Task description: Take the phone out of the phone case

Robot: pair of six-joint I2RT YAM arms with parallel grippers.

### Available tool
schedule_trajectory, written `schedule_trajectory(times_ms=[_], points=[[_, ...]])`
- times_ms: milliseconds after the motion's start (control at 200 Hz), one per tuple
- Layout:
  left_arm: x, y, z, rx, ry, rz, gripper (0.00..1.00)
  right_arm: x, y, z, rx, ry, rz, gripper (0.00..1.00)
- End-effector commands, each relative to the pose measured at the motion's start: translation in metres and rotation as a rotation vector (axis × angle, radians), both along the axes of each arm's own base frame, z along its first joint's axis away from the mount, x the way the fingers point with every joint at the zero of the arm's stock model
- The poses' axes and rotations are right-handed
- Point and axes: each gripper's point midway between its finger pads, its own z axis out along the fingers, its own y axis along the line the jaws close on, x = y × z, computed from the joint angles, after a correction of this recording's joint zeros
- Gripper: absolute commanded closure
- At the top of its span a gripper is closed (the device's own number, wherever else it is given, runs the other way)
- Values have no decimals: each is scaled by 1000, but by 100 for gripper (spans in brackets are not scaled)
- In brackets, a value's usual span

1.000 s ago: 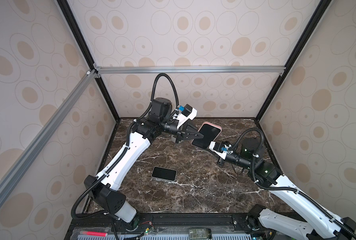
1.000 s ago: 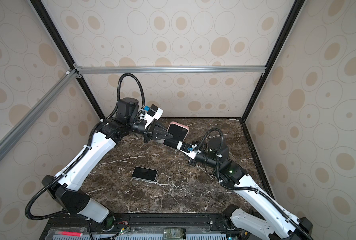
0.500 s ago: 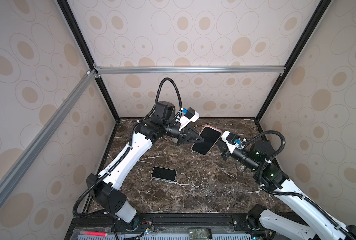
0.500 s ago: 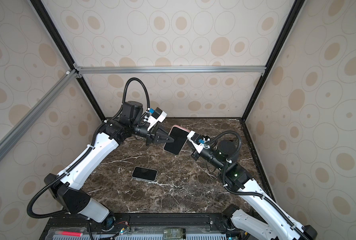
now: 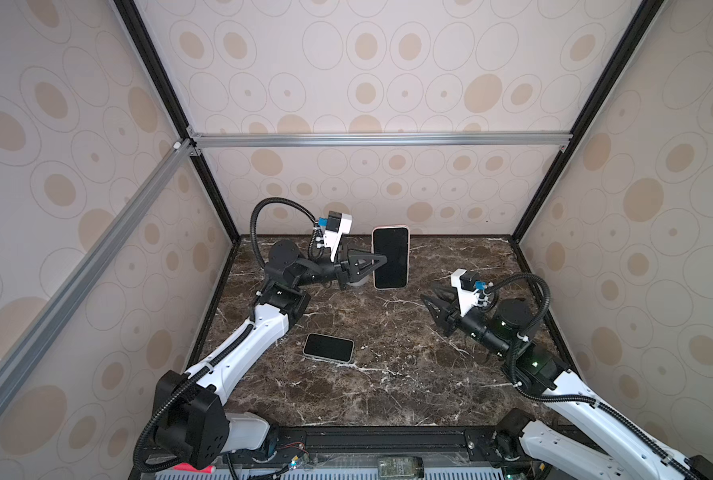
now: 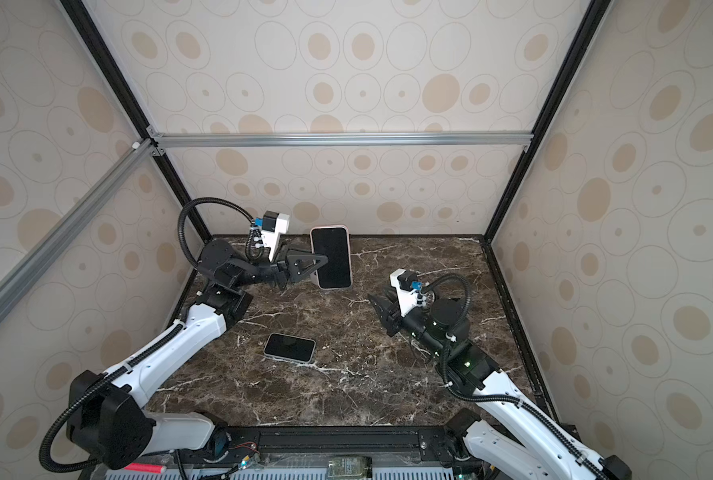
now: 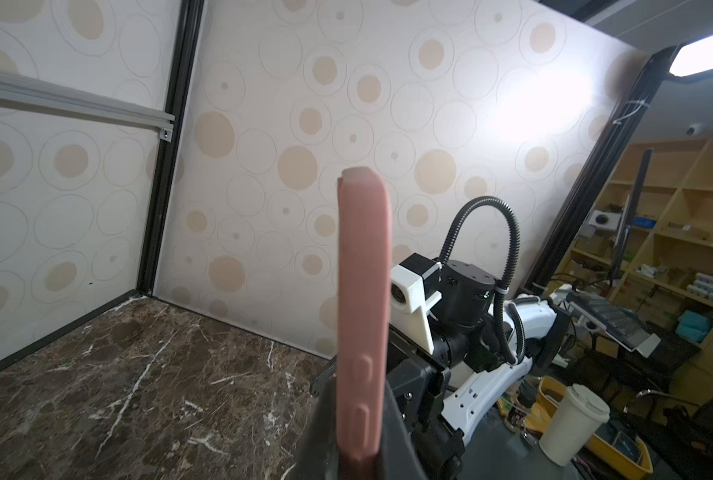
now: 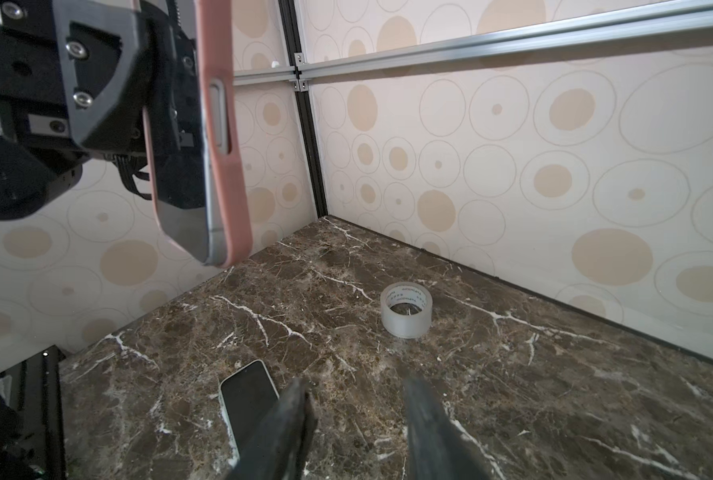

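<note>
- Along the left side in both top views, the left arm [image 5: 259, 332] reaches from the front edge toward the back of the dark marble table [image 5: 388, 386].
- Just right of its forearm, a second phone [image 5: 328, 347] [image 6: 289, 347] lies flat on the table, dark screen up and pale rim showing. It has no case and neither gripper touches it.
- Further right, the left gripper [image 5: 379, 266] [image 6: 323, 262] hangs above the rear of the table, pointing right. It is clamped narrowly on the phone case, with one finger lying across the screen side.
- The pink phone case [image 5: 390, 227] [image 6: 330, 227] stands upright in the air, well clear of the table. The left wrist view shows it edge-on [image 7: 361, 291], rising from between the fingers.
- The phone [image 5: 391, 259] [image 6: 333, 259] sits inside the case, its dark screen facing the top cameras. In the right wrist view its grey side edge [image 8: 213, 216] shows beside the pink rim [image 8: 228, 166]. Whether that lower corner has lifted out, I cannot tell.
- A tape roll [image 8: 407, 309] lies flat on the table, apart from both phones.
- At the right, the right gripper [image 5: 431, 296] [image 6: 377, 301] [image 8: 357, 390] sits lower, well apart from the cased phone, with its tips pointing left. Its jaws stand partway apart with nothing between them.
</note>
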Motion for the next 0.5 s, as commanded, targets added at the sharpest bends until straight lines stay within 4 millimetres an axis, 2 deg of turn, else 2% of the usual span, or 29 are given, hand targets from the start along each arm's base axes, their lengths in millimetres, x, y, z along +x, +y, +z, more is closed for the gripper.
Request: schedule_trajectory(times_ms=[0,90,145,265,345,495], points=[[-30,23,68,-199,-134,42,100,-4,2,40,133,40,20,53],[-33,27,73,-235,-112,43,100,-17,20,52,149,3,150,48],[-41,27,76,-259,-110,5,100,-26,25,65,193,-37,213,49],[-56,25,80,-283,-115,-67,100,-42,25,92,262,-83,286,57],[-63,23,80,-273,-128,-86,100,-50,23,107,301,-104,308,58],[-68,20,81,-263,-139,-109,100,-61,24,120,335,-122,367,60]])
